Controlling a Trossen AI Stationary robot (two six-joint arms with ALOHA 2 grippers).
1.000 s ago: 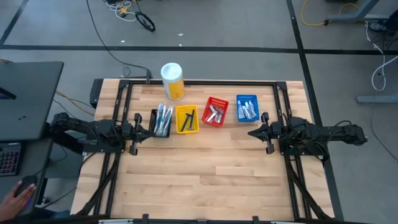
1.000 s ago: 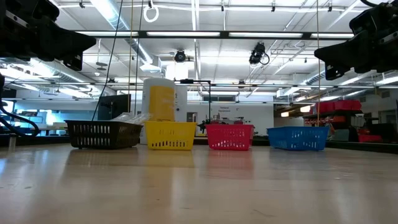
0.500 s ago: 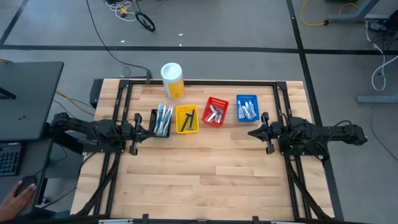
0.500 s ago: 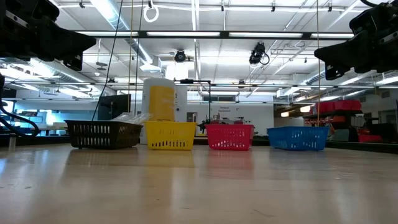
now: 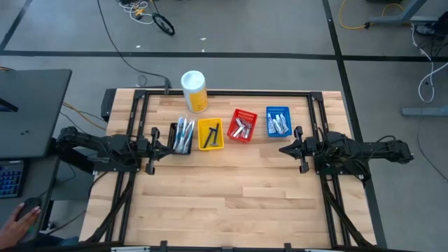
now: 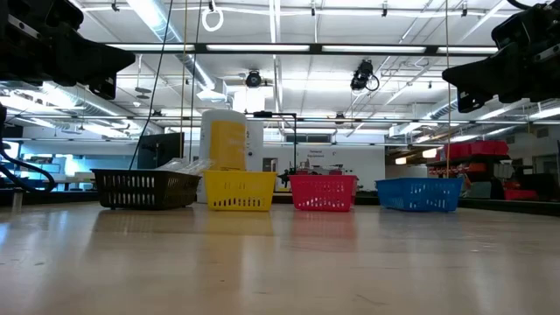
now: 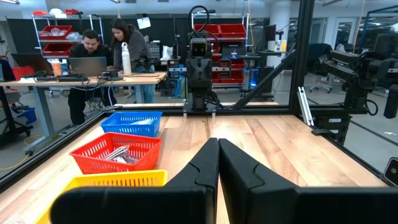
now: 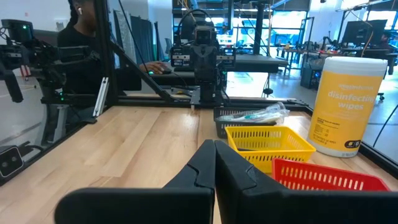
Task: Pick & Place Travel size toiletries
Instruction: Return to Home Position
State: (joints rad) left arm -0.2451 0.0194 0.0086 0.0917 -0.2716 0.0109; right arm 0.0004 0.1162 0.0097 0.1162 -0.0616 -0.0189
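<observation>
"Sitting where, the toiletries?"

"All inside the four baskets lined along the far side of the bench. A yellow canister stands behind. Left gripper and right gripper hover at either end, jaws together."

A pale wooden table stands on a grey floor crossed by dark lines. Beyond the table's far edge, loose cables lie on that floor. Off its left edge stands a black desk. Seen level with the tabletop, long strip lights run under a high open ceiling. Past the far right corner, two people work at a long desk with a laptop, before what look like shelves of red bins.
</observation>
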